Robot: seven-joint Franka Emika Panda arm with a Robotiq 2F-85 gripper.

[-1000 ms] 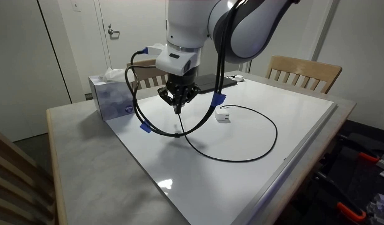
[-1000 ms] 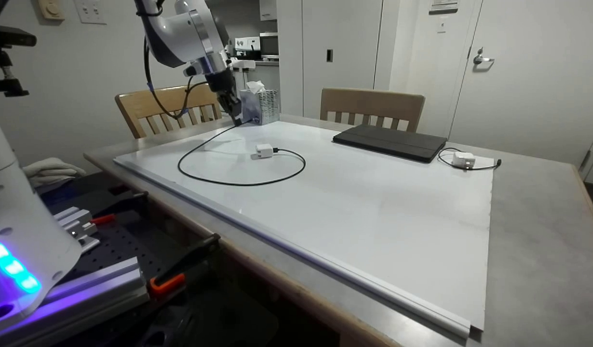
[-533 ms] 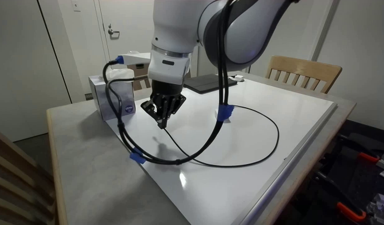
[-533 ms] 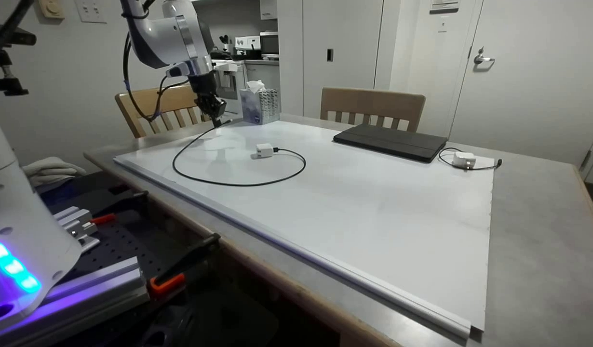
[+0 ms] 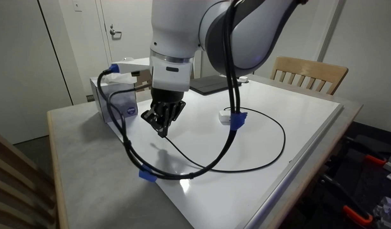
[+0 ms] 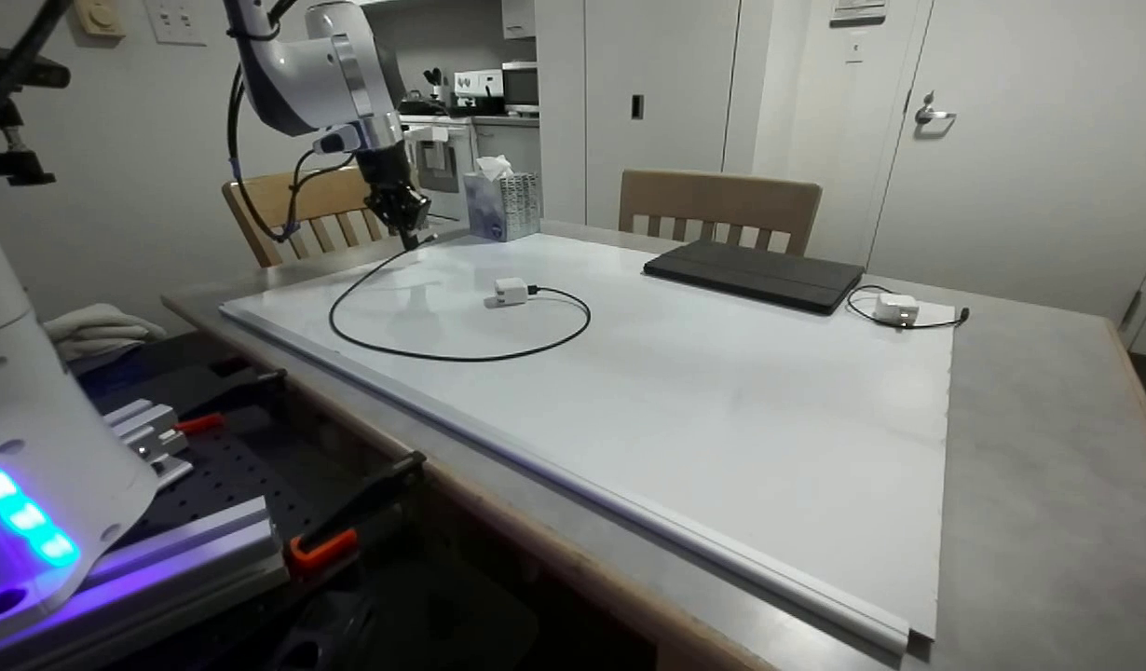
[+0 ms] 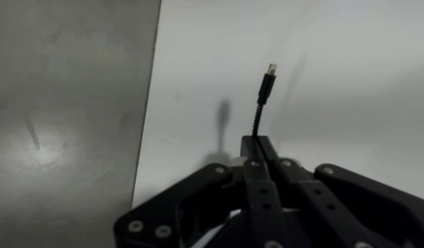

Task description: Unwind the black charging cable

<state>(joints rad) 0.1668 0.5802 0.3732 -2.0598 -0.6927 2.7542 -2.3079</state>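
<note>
The black charging cable (image 6: 460, 360) lies in one wide, uncrossed curve on the white board. One end runs into a white charger block (image 6: 511, 291); in the other exterior direction it rises to my gripper (image 6: 410, 243). Seen in the wrist view, my gripper (image 7: 255, 140) is shut on the cable just behind its plug end (image 7: 266, 86), which sticks out past the fingertips. The plug's shadow falls apart from it, so that end is held above the board. In an exterior view the robot's hanging wires cross in front of part of the cable (image 5: 284, 140) and the charger block (image 5: 224, 116).
A tissue box (image 5: 117, 100) stands beside the board near the gripper. A flat dark pad (image 6: 755, 273) and another white charger with a short black cord (image 6: 896, 308) lie at the back. A raised silver rail (image 6: 629, 508) edges the board; chairs (image 6: 719, 200) surround the table.
My gripper has carried the plug end away from the tissue box, toward the left in one view and nearer the camera in another. The cable's curve has widened slightly; the charger block stays put.
</note>
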